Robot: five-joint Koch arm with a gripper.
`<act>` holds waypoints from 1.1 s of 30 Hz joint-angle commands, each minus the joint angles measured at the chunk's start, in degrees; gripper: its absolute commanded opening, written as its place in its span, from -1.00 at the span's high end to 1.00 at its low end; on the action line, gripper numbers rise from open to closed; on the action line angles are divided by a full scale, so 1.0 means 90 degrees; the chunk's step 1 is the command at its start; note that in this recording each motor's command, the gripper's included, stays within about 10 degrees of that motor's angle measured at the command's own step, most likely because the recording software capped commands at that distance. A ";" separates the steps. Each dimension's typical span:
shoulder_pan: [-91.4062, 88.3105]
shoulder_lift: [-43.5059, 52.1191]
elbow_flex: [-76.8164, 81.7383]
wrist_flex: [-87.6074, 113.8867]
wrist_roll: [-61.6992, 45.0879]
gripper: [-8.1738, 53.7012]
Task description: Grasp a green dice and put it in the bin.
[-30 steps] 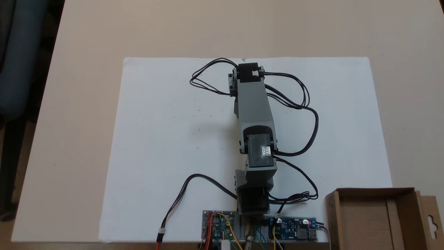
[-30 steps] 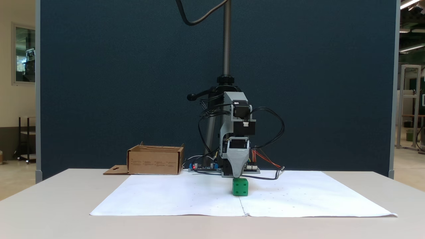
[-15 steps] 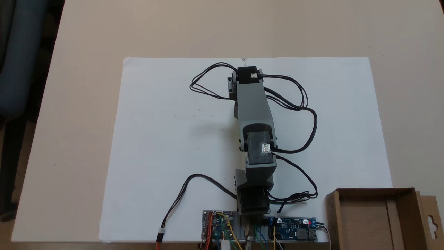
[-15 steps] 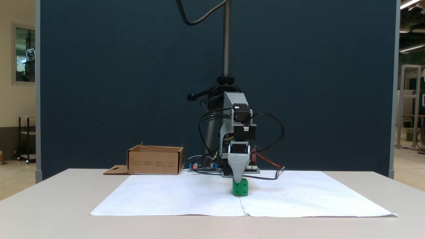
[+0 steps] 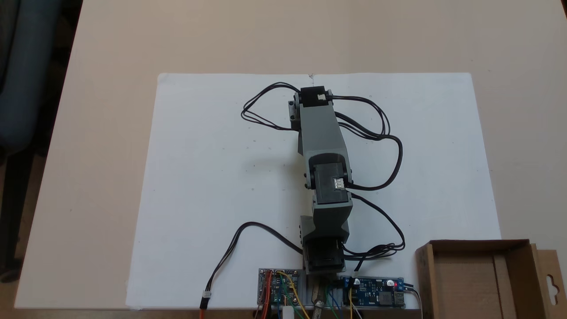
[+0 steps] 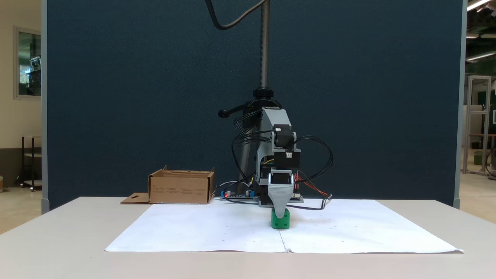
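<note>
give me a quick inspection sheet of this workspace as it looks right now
surface: beige table with a white paper sheet under the arm
job's things: green dice on the sheet; bin beside the arm's base, nothing seen inside from above
clutter: nothing seen
grippers: pincer down over the dice's front face; jaws lie one behind the other, state cannot be told
cables: black cables loop off the arm; circuit boards at the base
surroundings: dark blue partition behind the table
</note>
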 commanded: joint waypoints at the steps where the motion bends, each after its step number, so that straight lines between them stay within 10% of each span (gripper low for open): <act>1: -0.0029 0.0059 -0.0078 -0.0264 -0.0332 -0.67; 33: 0.0068 -0.0635 -0.0029 -0.0547 -0.0420 -0.60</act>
